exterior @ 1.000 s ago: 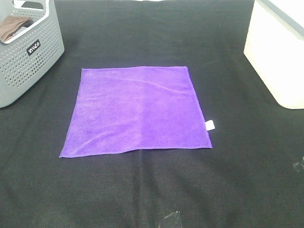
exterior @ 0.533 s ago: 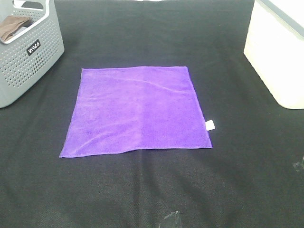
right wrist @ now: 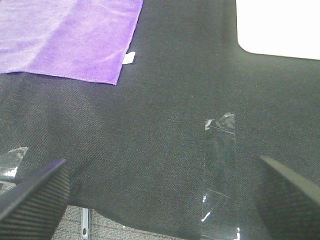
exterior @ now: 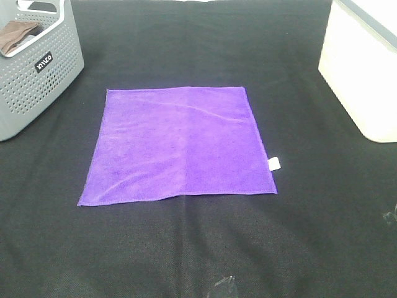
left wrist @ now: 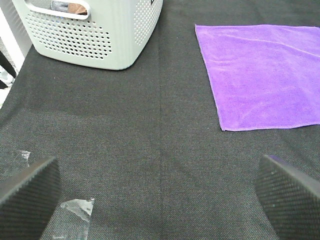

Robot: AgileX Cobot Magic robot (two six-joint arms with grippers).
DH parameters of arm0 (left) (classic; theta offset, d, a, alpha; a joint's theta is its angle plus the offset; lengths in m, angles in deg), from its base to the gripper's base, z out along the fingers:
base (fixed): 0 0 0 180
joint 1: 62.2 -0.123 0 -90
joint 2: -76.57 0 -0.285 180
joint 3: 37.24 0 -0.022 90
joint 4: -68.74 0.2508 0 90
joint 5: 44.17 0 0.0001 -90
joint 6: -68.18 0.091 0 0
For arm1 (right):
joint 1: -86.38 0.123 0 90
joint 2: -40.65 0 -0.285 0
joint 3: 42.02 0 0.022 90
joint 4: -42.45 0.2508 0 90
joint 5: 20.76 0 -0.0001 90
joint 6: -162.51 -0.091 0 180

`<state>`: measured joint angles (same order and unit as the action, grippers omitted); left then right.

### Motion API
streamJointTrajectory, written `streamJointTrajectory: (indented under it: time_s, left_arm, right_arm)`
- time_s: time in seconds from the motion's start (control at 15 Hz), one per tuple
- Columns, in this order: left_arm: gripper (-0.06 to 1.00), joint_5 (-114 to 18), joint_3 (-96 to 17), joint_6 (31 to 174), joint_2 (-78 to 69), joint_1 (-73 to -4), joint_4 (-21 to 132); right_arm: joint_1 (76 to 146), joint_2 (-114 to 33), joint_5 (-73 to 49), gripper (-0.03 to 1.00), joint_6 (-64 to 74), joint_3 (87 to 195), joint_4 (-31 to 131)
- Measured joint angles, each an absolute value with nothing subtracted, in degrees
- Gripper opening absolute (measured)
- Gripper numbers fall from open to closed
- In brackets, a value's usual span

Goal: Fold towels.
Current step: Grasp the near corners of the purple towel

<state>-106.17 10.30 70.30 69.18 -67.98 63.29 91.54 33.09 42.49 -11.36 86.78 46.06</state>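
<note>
The purple towel (exterior: 177, 146) lies flat on the black table (exterior: 186, 248). Your left gripper (left wrist: 159, 200) and right gripper (right wrist: 160, 200) have jaws spread wide, holding nothing. Grab too little cloth and a corner may slip, so the fold goes crooked.

This reads as a robotics lab bench rather than a home. The surface (exterior: 186, 248) is draped in plain black cloth. A strip of clear tape (right wrist: 220, 150) is stuck down just ahead of the right tool (right wrist: 160, 195). A grey perforated basket (left wrist: 90, 30) and a white bin (exterior: 363, 68) flank the surface.
</note>
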Motion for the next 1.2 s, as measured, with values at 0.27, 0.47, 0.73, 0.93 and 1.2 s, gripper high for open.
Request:
streamJointTrajectory:
  time_s: [0.27,0.47,0.73,0.93,1.2]
  left_arm:
    - [0.99,-106.2,10.3,70.3,69.2,-68.0,63.3]
    - [0.99,-106.2,10.3,70.3,69.2,-68.0,63.3]
    - [0.99,-106.2,10.3,70.3,69.2,-68.0,63.3]
    - [0.99,-106.2,10.3,70.3,69.2,-68.0,63.3]
    - [0.99,-106.2,10.3,70.3,69.2,-68.0,63.3]
  right_arm:
    - [91.5,33.1,42.5,0.93,-11.4,86.8,46.0]
    - [91.5,33.1,42.5,0.93,-11.4,86.8,46.0]
    - [91.5,33.1,42.5,0.93,-11.4,86.8,46.0]
    - [91.5,33.1,42.5,0.93,-11.4,86.8,46.0]
    - [91.5,33.1,42.5,0.93,-11.4,86.8,45.9]
